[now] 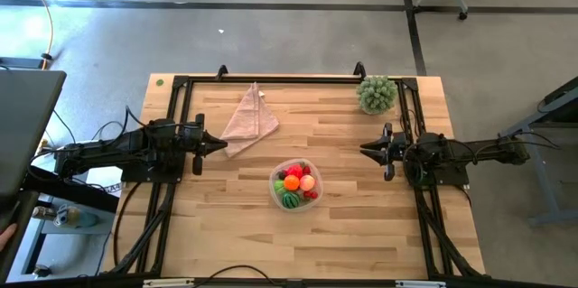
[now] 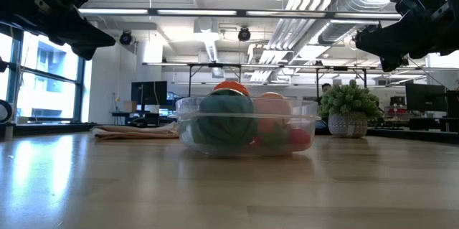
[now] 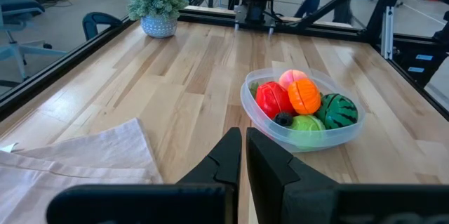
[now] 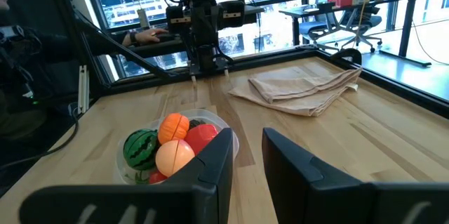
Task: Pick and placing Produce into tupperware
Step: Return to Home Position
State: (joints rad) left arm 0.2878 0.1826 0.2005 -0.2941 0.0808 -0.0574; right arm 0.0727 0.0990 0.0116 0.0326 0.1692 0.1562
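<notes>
The clear tupperware (image 1: pixel 273 189) stands on the middle of the table, a little toward the near edge. It holds the produce: a striped melon (image 3: pixel 339 110), an orange (image 3: pixel 304 96), a red bell pepper, a pink peach (image 3: pixel 293 78), a green apple (image 3: pixel 303 123) and a dark berry (image 3: pixel 283 119). My left gripper (image 1: pixel 223 146) hovers left of the tub with its fingers shut and empty. My right gripper (image 1: pixel 364 150) hovers right of it, slightly open and empty. In the low view both grippers (image 2: pixel 107 42) (image 2: pixel 360 39) hang well above the tabletop.
A folded pink cloth (image 1: pixel 249 117) lies toward the far left, just beyond the left gripper. A bushy pale-green plant (image 1: pixel 377 95) in a pot stands at the far right corner. A black frame (image 1: pixel 271 79) runs along the table's far edge and sides. Bare wood lies near the tub.
</notes>
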